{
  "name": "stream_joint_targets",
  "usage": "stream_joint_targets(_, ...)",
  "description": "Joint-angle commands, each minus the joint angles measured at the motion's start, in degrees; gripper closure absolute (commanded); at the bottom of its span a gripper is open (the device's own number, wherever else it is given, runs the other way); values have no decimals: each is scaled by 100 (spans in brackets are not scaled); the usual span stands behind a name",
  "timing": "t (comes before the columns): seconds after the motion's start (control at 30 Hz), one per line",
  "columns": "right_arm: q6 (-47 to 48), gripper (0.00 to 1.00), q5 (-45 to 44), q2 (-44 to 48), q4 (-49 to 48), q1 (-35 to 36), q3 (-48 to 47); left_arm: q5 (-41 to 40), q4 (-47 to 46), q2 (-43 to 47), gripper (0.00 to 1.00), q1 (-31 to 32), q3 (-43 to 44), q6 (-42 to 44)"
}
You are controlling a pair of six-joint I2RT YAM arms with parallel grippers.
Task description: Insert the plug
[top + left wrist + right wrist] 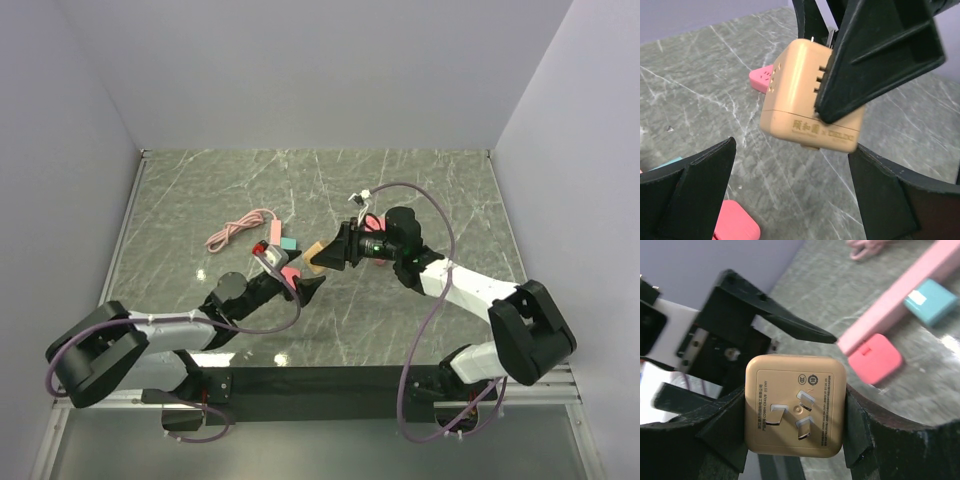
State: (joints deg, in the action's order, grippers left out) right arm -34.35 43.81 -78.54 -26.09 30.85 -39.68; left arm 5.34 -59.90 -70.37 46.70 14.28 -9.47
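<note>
The plug [795,405] is a tan cube with three flat prongs facing the right wrist camera. My right gripper [796,412] is shut on its two sides and holds it above the table. From above, the plug [315,256] hangs at mid table in front of the right gripper [335,250]. The left gripper [792,155] stands open just below and beside the plug [800,100], not touching it. A pink power strip [900,300] lies on the table behind the plug, with a teal plug [932,300] beside it and a pink plug [875,360] at its end.
A coiled pink cable [240,230] lies on the marble table [430,190] at the left. A pink block with small holes [762,80] sits beyond the tan plug. White walls close in the table on three sides.
</note>
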Motion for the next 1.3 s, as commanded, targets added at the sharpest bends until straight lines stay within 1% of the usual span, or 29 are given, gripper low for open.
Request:
stream_joint_targets(0.0, -641, 77, 689, -187, -1282, -18, 101, -498, -882, -275, 1, 129, 198, 183)
stream_joint_targets(0.1, -897, 77, 848, -354, -1653, -18, 162, -517, -1269, -504, 1, 173, 198, 200)
stream_joint_targets(0.13, -916, 77, 848, -381, -1671, -26, 180, -517, -1531, -530, 1, 173, 180, 174)
stream_joint_targets(0.2, -916, 77, 857, -434, -1680, -18, 180, -517, -1674, -592, 1, 191, 171, 156)
stream_joint_targets(0.27, -960, 77, 883, -451, -1733, -27, 189, -526, -1718, -662, 4, 199, 267, 148)
stream_joint_targets(0.3, -986, 77, 901, -460, -1777, -18, 189, -517, -1727, -697, 5, 226, 303, 165)
stream_joint_targets(0.4, -995, 77, 936, -504, -1795, -26, 180, -491, -1832, -829, 14, 252, 400, 183)
stream_joint_targets(0.43, -1012, 77, 945, -522, -1829, -18, 189, -447, -1832, -864, 23, 261, 435, 209)
stream_joint_targets(0.5, -1065, 77, 980, -583, -1934, -18, 189, -324, -1780, -961, 33, 270, 505, 227)
stream_joint_targets(0.53, -1091, 76, 998, -618, -1970, -18, 198, -306, -1771, -996, 46, 278, 523, 262)
stream_joint_targets(0.57, -1100, 74, 998, -636, -1988, -26, 189, -210, -1762, -1005, 54, 279, 523, 271)
stream_joint_targets(0.6, -1083, 72, 998, -636, -1997, -27, 180, -166, -1736, -1005, 63, 279, 523, 271)
stream_joint_targets(0.63, -1031, 64, 911, -619, -1971, -44, 163, -113, -1718, -988, 83, 270, 505, 288)
stream_joint_targets(0.7, -881, 50, 796, -548, -1700, -149, 136, 1, -1613, -961, 98, 278, 497, 288)
stream_joint_targets(0.73, -794, 34, 665, -461, -1576, -193, 66, 2, -1543, -918, 100, 279, 496, 306)
stream_joint_targets(0.77, -584, 25, 577, -399, -1297, -263, 40, 19, -1481, -882, 100, 279, 488, 323)
stream_joint_targets(0.8, -477, 20, 480, -329, -1155, -333, -30, 28, -1437, -865, 100, 270, 479, 376)
stream_joint_targets(0.83, -381, 10, 410, -198, -1005, -482, -74, 28, -1254, -821, 100, 278, 470, 411)
stream_joint_targets(0.9, -99, 9, 216, -48, -628, -658, -197, 107, -1016, -689, 100, 279, 488, 507)
stream_joint_targets(0.93, -46, 9, 111, 83, -539, -859, -215, 133, -754, -602, 100, 279, 531, 525)
stream_joint_targets(1.07, 173, 7, -249, 278, -249, -1335, -259, 107, -295, -522, 100, 261, 610, 648)
stream_joint_targets(1.1, 235, 7, -529, 287, -143, -1414, -294, 98, -164, -522, 100, 252, 654, 692)
stream_joint_targets(1.17, 384, 7, -838, 261, 137, -1668, -312, 326, 335, -513, 100, 139, 821, 710)
stream_joint_targets(1.2, 420, 7, -1109, 226, 182, -1757, -295, 457, 495, -530, 100, 68, 891, 684)
stream_joint_targets(1.23, 411, 7, -1155, 121, 174, -1862, -260, 633, 610, -557, 100, -2, 1014, 658)
stream_joint_targets(1.27, 359, 7, -1173, 68, 78, -2064, -225, 1104, 724, -566, 100, -168, 1076, 631)
